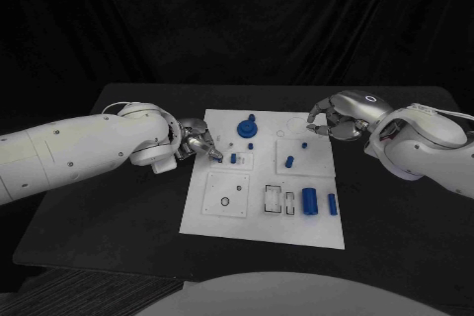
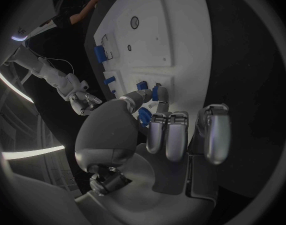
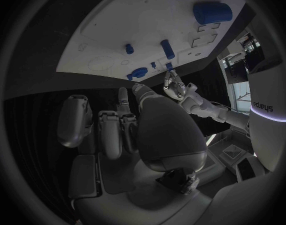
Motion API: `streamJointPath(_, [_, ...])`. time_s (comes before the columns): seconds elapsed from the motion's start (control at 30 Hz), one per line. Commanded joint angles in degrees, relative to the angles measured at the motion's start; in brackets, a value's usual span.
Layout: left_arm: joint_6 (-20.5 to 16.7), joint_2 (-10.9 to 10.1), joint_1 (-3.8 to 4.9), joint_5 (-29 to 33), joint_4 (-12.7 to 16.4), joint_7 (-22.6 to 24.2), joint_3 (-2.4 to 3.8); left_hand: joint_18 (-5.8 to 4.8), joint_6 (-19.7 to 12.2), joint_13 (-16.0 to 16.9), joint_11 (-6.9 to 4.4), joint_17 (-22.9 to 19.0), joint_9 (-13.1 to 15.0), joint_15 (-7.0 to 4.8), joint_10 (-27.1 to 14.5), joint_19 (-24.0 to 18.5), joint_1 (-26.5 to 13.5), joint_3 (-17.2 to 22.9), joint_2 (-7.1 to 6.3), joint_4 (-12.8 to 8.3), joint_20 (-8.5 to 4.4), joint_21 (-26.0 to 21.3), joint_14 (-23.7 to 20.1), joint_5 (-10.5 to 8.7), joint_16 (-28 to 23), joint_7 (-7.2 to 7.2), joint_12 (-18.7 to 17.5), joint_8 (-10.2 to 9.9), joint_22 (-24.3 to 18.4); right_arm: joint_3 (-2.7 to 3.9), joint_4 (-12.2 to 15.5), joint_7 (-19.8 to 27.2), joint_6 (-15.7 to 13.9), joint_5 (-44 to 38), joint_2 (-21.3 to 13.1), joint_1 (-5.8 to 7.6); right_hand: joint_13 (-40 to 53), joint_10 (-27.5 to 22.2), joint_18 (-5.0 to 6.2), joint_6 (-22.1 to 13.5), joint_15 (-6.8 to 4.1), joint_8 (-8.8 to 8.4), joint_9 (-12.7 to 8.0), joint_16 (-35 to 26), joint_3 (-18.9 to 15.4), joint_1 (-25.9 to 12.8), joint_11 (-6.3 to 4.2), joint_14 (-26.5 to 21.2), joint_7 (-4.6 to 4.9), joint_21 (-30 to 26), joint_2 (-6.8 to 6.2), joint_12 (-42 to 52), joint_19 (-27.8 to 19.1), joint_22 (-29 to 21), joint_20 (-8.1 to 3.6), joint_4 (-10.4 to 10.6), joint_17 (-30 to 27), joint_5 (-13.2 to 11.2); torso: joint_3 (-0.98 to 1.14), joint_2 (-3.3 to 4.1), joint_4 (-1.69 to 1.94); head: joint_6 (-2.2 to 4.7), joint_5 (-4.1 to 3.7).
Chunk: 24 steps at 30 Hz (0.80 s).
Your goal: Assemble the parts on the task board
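- Board (image 1: pixel 259 223) lies between my hands, blue parts (image 1: pixel 309 201) standing on it.
- My left hand (image 1: pixel 198 142) pinches a small part (image 1: pixel 217 158) at its fingertips.
- My right hand (image 1: pixel 334 120) hovers beside the board, fingers curled, holding nothing.

We see the left hand (image 1: pixel 201 143) at the task board's (image 1: pixel 259 223) left edge, fingertips by a small blue part (image 1: pixel 218 158); the right hand (image 1: pixel 335 118) hovers over its far right corner.

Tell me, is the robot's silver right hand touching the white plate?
Apart. In the right wrist view the right hand has its fingers curled over the black table, short of the white plate.
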Motion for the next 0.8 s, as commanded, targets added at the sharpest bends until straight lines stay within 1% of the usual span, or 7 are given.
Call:
streamJointPath(0.03, [1.15,0.29,-0.12,-3.07,-0.19,0.8,0.03,1.02,-0.14,15.0,-0.24,15.1,-0.02,-0.27,5.89,0.14,-0.1,2.99,0.53,-2.81,-0.23,-0.26,6.05,0.21,0.15,0.05,-0.03,-0.17,12.06,0.04,0.0,-0.95,-0.26,-0.11,0.04,-0.16,15.1,6.0,1.03,0.28,-0.35,0.16,-0.07,-0.2,0.35,0.47,-0.35,5.34,0.07,-0.27,0.0,0.21,-0.33,9.58,-0.11,-0.08,12.71,0.23,-0.01,-0.04,0.04,-0.01,-0.04])
streamJointPath(0.07, [1.3,0.36,-0.14,-3.59,-0.3,0.87,0.04,1.04,-0.11,15.0,-0.23,15.1,-0.01,-0.27,5.89,0.1,-0.14,2.95,0.54,-2.8,-0.23,-0.31,6.05,0.19,0.15,0.05,-0.03,-0.15,12.04,0.04,-0.01,-0.96,-0.23,-0.11,0.05,-0.17,15.1,6.0,1.03,0.28,-0.35,0.16,-0.07,-0.2,0.35,0.47,-0.35,5.34,0.07,-0.27,0.0,0.21,-0.33,9.58,-0.11,-0.08,12.71,0.23,-0.01,-0.04,0.04,-0.01,0.1])
streamJointPath(0.1, [1.32,0.41,-0.15,-3.92,-0.38,0.94,0.04,1.02,-0.08,15.0,-0.23,15.1,0.01,-0.26,5.89,0.13,-0.2,2.88,0.57,-2.75,-0.22,-0.27,6.05,0.17,0.15,0.05,-0.03,-0.13,12.06,0.04,-0.02,-0.96,-0.22,-0.11,0.05,-0.18,15.1,6.0,1.03,0.28,-0.35,0.16,-0.07,-0.2,0.35,0.47,-0.35,5.34,0.07,-0.27,0.0,0.21,-0.33,9.58,-0.11,-0.08,12.71,0.23,0.0,-0.03,0.04,-0.01,0.0])
streamJointPath(0.3, [1.51,0.74,-0.21,-5.0,-0.85,1.26,0.04,1.01,-0.02,15.0,-0.23,15.1,0.03,-0.25,5.89,0.16,-0.29,2.8,0.62,-2.68,-0.21,-0.22,6.05,0.16,0.15,0.04,-0.03,-0.09,12.08,0.04,-0.06,-1.02,-0.17,-0.11,0.07,-0.21,15.1,6.0,1.03,0.28,-0.35,0.16,-0.07,-0.24,0.39,0.52,-0.35,5.32,0.07,-0.27,0.0,0.21,-0.33,9.58,-0.11,-0.12,12.67,0.33,0.01,-0.06,0.05,-0.01,-0.01])
streamJointPath(0.47, [1.29,0.92,-0.27,-5.26,-0.94,1.56,0.04,1.0,0.02,15.0,-0.23,15.1,0.05,-0.25,5.89,0.18,-0.36,2.73,0.66,-2.63,-0.21,-0.19,6.05,0.14,0.15,0.04,-0.03,-0.07,12.09,0.04,-0.1,-1.07,-0.12,-0.11,0.15,-0.25,15.1,6.0,1.02,0.28,-0.35,0.16,-0.07,-0.25,0.45,0.6,-0.35,5.32,0.07,-0.26,0.0,0.21,-0.32,9.59,-0.11,-0.19,12.66,0.44,-0.04,0.0,0.02,-0.01,-0.02])
streamJointPath(0.8, [1.29,1.03,-0.37,-5.36,-0.73,1.7,0.04,1.0,0.04,15.0,-0.23,15.1,0.05,-0.25,5.89,0.2,-0.4,2.7,0.69,-2.6,-0.2,-0.16,6.05,0.13,0.15,0.03,-0.03,-0.05,12.1,0.04,-0.14,-1.29,0.04,-0.11,0.18,-0.31,15.1,6.0,1.04,0.28,-0.35,0.15,-0.07,-0.33,0.55,0.73,-0.35,5.3,0.08,-0.34,0.03,0.21,-0.34,9.56,-0.11,-0.29,12.59,0.59,-0.01,0.01,0.05,-0.01,0.01])
